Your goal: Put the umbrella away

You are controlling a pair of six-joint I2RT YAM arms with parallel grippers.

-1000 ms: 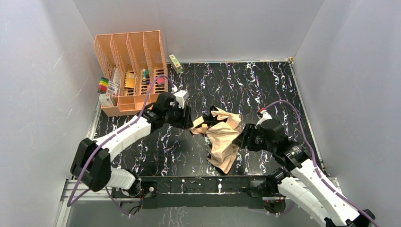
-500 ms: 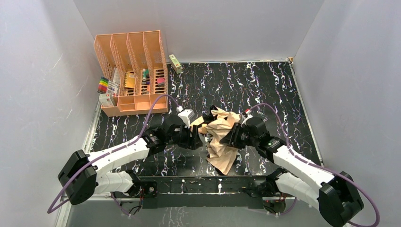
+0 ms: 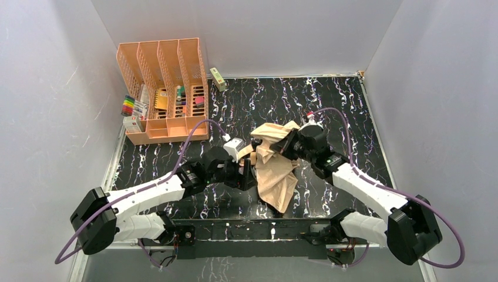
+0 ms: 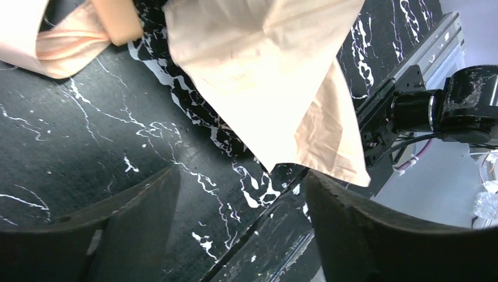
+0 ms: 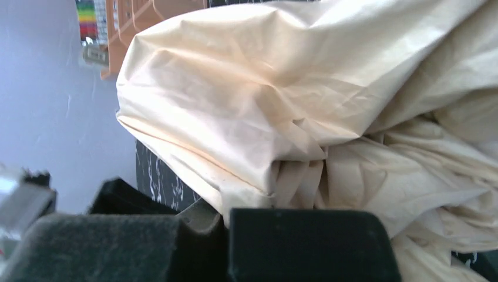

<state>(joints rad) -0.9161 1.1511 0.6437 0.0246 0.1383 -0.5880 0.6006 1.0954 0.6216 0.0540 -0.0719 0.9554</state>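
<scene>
Well, left tool point(image 4: 241, 181) apart, right tool point(image 5: 226, 222) clamped on umbrella point(image 3: 276, 174); organizer point(image 3: 160, 57) holds stationery point(image 3: 181, 95).

Left arm point(image 3: 150, 191) lies low, stretched toward the middle. The left gripper point(image 3: 245, 174) points right, fingers point(image 4: 117, 205) spread wide. Right arm point(image 3: 364, 187) reaches inward, elbow bent. The right gripper point(image 3: 283, 144) has its fingers point(image 5: 305, 241) pressed together on the umbrella point(image 3: 276, 176).

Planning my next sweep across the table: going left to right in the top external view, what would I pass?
Peach-orange slotted plastic desk organizer → small green-and-white box → pale peach-tan folding fabric umbrella.
</scene>
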